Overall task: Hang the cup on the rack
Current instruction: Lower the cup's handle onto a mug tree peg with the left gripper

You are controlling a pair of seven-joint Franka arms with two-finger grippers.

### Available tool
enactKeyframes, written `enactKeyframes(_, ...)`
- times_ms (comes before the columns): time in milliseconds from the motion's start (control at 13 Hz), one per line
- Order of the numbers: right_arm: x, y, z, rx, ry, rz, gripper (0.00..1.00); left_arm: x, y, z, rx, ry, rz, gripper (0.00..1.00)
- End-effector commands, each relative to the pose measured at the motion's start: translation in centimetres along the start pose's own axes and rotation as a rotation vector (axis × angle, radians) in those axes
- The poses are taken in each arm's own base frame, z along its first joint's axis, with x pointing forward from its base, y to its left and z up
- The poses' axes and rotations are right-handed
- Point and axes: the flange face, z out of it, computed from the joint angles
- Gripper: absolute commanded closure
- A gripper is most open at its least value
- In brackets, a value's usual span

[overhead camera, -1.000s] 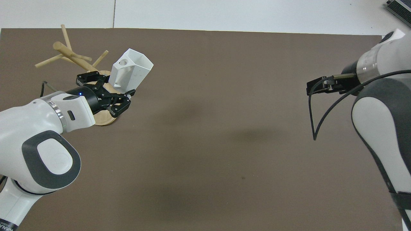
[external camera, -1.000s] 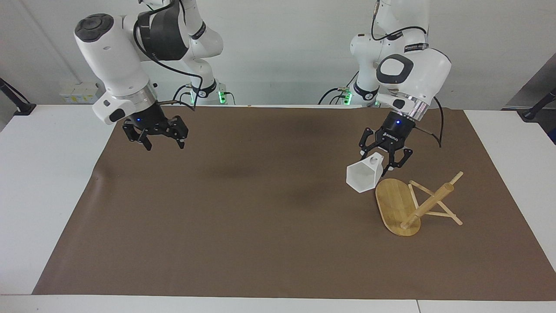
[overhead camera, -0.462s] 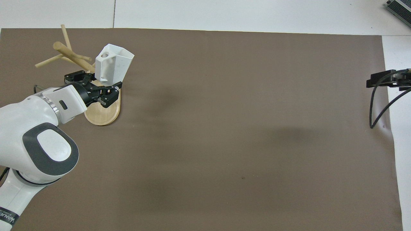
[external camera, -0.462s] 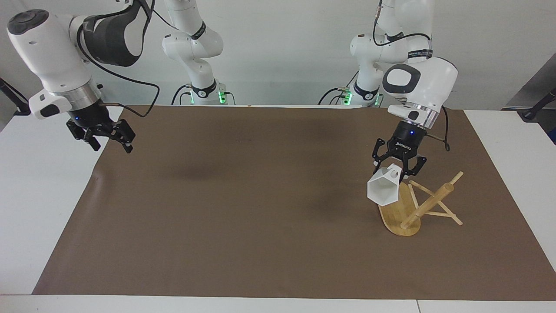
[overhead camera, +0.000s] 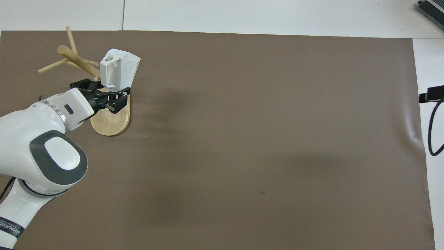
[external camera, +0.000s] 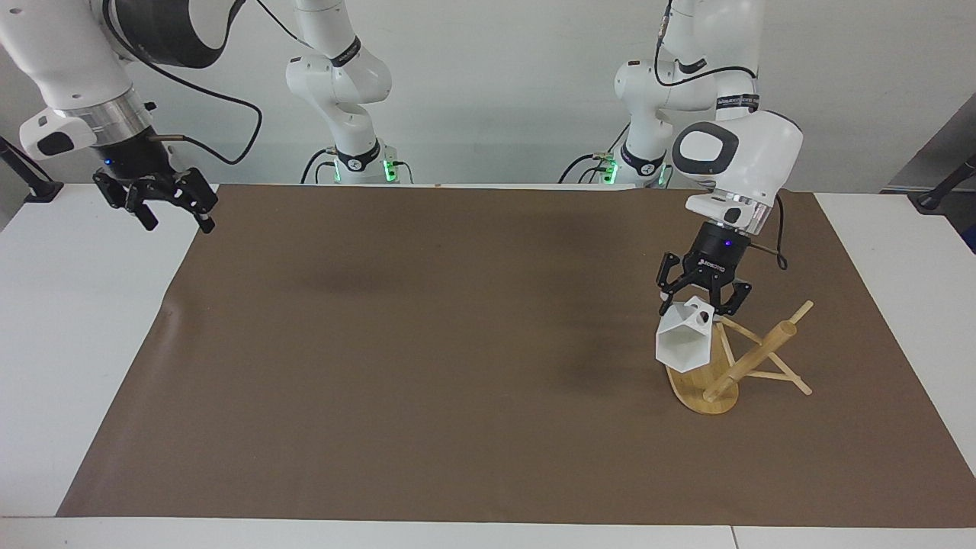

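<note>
Cup (external camera: 684,341) has moved over rack (external camera: 705,381), held by left hand (external camera: 703,306).

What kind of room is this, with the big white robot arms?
Probably a robot lab: a plain white table under a brown mat, bare white walls, and the left gripper carrying a small white faceted cup over an upright bamboo mug rack.

A plain white wall (external camera: 488,76) rises along the robots' edge of a white table (external camera: 69,343). A brown mat (external camera: 427,343) covers most of the tabletop, leaving white margins at both ends. Soft shadows fall across the mat.
</note>
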Motion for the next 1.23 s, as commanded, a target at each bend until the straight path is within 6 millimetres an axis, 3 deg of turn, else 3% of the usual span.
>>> enactKeyframes(0, -1.6, -0.6, 0.3, -0.009, -0.055, -0.006, 0.00, 0.8, -1.3, 0.2, 0.025, 0.021, -0.024, 1.00)
enactKeyframes(154, -2.6, -0.6, 0.9, -0.005, -0.080, 0.017, 0.00, 1.0, -1.8, -0.1, 0.032, 0.027, -0.029, 1.00)
enactKeyframes(462, -3.2, -2.1, 0.2, -0.007, -0.059, 0.014, 0.00, 1.2, -2.1, -0.1, 0.028, 0.029, -0.112, 1.00)
enactKeyframes(692, -1.7, -4.0, 0.7, -0.012, 0.005, -0.034, 0.00, 0.7, -2.9, 0.1, 0.004, 0.000, -0.133, 1.00)
enactKeyframes(1000, -1.6, -4.3, 0.1, -0.010, 0.017, -0.037, 0.00, 0.4, -3.3, 0.3, -0.017, -0.023, -0.218, 1.00)
enactKeyframes(1154, -1.5, -4.9, -0.4, -0.008, 0.029, -0.049, 0.00, 0.3, -3.8, 0.1, -0.011, -0.023, -0.344, 1.00)
